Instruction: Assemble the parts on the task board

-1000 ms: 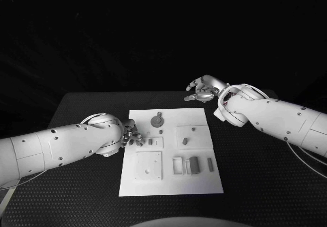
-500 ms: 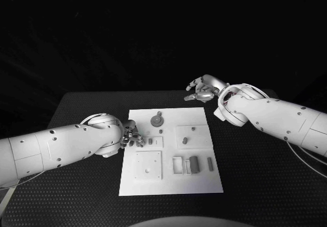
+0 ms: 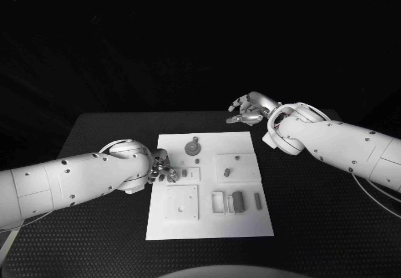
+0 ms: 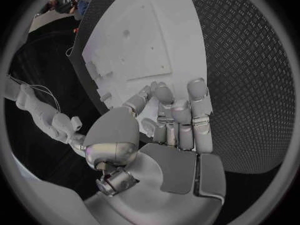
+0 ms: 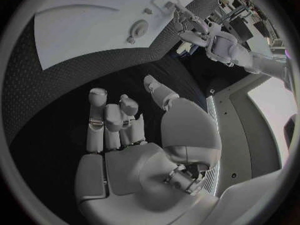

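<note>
Our left hand (image 3: pixel 160 169), fingers curled apparently around nothing, hovers at the task board's (image 3: pixel 209 229) nine o'clock edge beside a small grey part (image 3: pixel 183 172); a clumsy descent could knock it. Our right hand (image 3: pixel 245 111) waits open at one o'clock.

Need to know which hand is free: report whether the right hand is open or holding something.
Open. The right hand holds nothing, fingers apart, above the black table beyond the task board.
</note>
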Tool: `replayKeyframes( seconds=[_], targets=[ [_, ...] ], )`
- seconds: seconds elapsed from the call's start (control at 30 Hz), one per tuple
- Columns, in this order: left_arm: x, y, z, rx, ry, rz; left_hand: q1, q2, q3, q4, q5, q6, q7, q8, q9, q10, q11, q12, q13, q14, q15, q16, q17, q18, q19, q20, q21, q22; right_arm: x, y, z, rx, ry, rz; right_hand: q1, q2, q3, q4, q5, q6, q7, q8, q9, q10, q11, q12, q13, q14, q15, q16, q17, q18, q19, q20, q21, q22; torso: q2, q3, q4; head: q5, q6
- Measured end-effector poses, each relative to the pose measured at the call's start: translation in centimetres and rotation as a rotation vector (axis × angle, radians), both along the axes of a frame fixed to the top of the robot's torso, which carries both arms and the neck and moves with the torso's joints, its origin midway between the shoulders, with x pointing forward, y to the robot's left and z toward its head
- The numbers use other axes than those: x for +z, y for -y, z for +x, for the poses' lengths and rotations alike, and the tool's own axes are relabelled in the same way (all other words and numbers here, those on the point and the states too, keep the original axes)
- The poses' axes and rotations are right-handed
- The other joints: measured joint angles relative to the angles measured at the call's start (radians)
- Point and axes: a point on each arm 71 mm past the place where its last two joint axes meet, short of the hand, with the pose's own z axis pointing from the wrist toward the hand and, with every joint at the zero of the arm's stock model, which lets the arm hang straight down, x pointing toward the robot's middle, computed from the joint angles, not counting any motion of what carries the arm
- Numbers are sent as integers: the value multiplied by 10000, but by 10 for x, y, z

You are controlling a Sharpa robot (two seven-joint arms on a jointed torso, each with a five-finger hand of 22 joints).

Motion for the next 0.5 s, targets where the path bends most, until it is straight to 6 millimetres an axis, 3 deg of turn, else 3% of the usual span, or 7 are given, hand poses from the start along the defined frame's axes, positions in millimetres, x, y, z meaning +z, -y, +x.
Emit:
replayKeyframes(
  seconds=[0.5],
  targets=[
    [-3, -7, 0, 443, 56, -569, 0, 0, -27, -26, 6, -2, 6, -38, 54, -1, 1, 0, 9, 2, -1, 0, -8, 0, -1, 1, 0, 8, 0, 0, 0, -10, -5, 0, 1, 0, 0, 0, 0, -18, -18, 0, 0, 1, -1, 0, -1, 0, 0, 0, 0, 0, -3, 3, 0, 0, 2, 3, -9, -1, 21]
  ],
)
